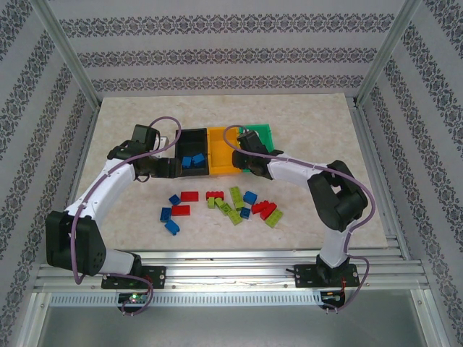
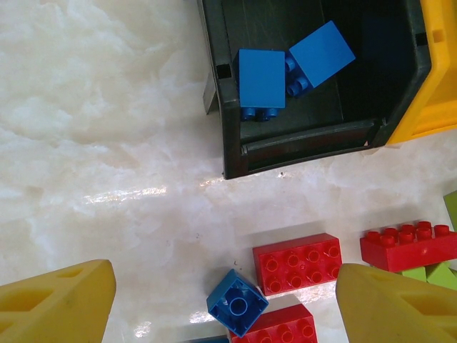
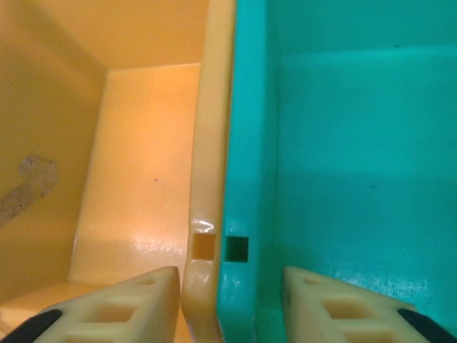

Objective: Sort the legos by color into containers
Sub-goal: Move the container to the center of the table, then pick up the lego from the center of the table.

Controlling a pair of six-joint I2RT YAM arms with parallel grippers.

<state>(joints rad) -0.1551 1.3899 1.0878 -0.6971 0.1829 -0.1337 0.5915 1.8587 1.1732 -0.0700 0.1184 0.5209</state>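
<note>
The left gripper [image 2: 228,293] hangs wide open and empty above the surface [image 1: 130,123], just in front of the black bin's [image 2: 307,139] near left corner. A red brick [image 2: 298,263] and a small blue brick [image 2: 237,302] lie on the surface below its spread fingers. Two blue bricks [image 2: 261,77] lie inside the black bin. The orange-yellow bin [image 1: 217,137] touches its right side, and the green bin [image 1: 260,130] touches that one. The loose legos [image 1: 221,206], blue, red and yellow-green, lie scattered in front of the bins. The right gripper [image 3: 232,307] is narrowly open and holds nothing. It straddles the joined walls of the orange-yellow and green bins, one finger in each. I cannot tell whether its fingers touch those walls.
</note>
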